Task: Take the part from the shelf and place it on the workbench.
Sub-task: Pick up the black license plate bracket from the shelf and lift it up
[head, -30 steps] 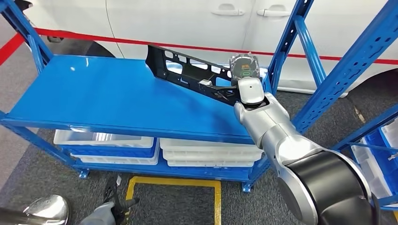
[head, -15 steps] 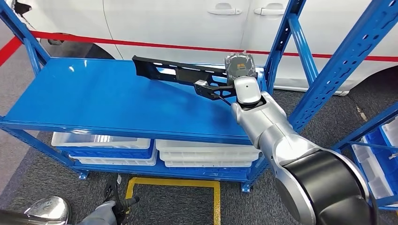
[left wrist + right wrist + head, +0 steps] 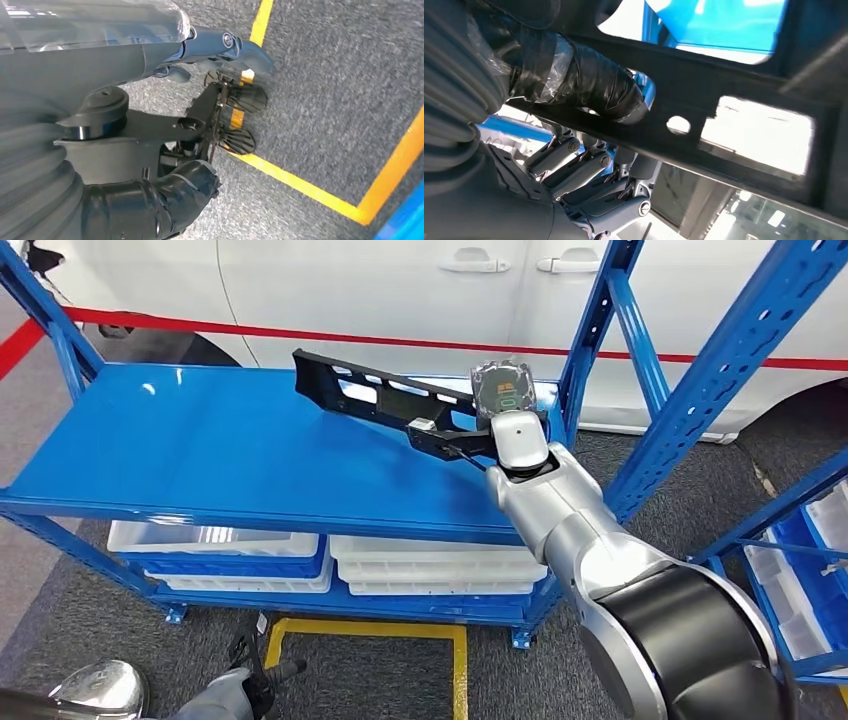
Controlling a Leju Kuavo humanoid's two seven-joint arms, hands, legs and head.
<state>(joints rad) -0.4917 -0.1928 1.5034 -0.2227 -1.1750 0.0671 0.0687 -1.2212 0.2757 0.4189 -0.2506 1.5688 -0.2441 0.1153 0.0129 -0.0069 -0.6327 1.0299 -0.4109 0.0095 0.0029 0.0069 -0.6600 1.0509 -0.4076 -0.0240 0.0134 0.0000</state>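
Observation:
The part is a long black plastic bracket with cut-outs. It hangs tilted above the blue shelf, its far end raised and pointing left. My right hand grips its near right end, close to the shelf's blue upright. In the right wrist view the taped thumb lies over a bar of the part and the fingers curl under it. My left hand hangs low over the floor; its fingers are apart and hold nothing.
White bins sit on the lower shelf level. A white car stands right behind the shelf. A second blue rack with bins is at the right. Yellow floor lines mark the grey carpet.
The part's far end dipped toward level half a second ago and has tilted up again. My right hand has shifted slightly left with it. The left hand stays hanging.

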